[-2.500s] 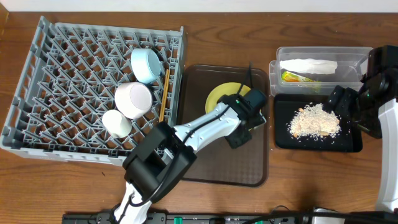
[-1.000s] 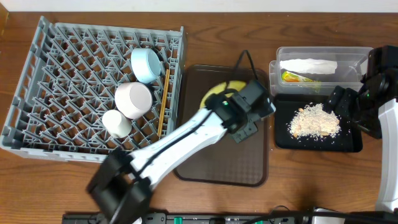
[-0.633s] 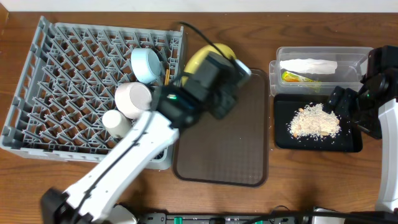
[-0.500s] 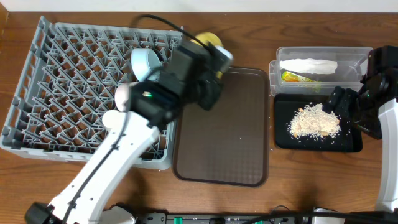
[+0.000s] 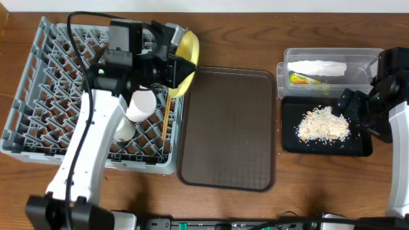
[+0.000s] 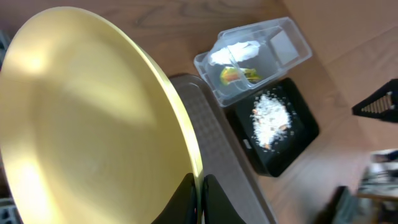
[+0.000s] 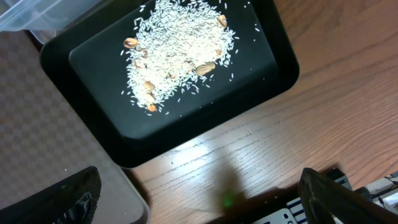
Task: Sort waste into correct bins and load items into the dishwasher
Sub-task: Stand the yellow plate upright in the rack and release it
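My left gripper (image 5: 171, 65) is shut on the rim of the pale-yellow plate (image 5: 187, 48), which stands tilted on edge over the back right edge of the grey dish rack (image 5: 38, 96). In the left wrist view the fingertips (image 6: 200, 186) pinch the plate (image 6: 93, 124) edge. The rack holds a white bowl (image 5: 142, 105), a small white cup (image 5: 123, 130) and chopsticks (image 5: 166, 118); the blue bowl is hidden under the arm. The clear tub (image 5: 361, 61) holds the napkin (image 5: 316, 67) and wrapper (image 5: 305, 80). Rice scraps (image 5: 323, 124) lie in the black tray (image 5: 326, 151). My right gripper (image 5: 361, 115) stands open beside the black tray, holding nothing.
The brown serving tray (image 5: 227, 128) lies between the rack and the bins with nothing on it. In the right wrist view the rice (image 7: 177, 50) lies in a heap in the black tray (image 7: 99, 62), with bare wood table (image 7: 249, 162) in front.
My left arm has lifted the plate off the brown tray and swung it left and back to the rack's right edge. The right arm has not moved.
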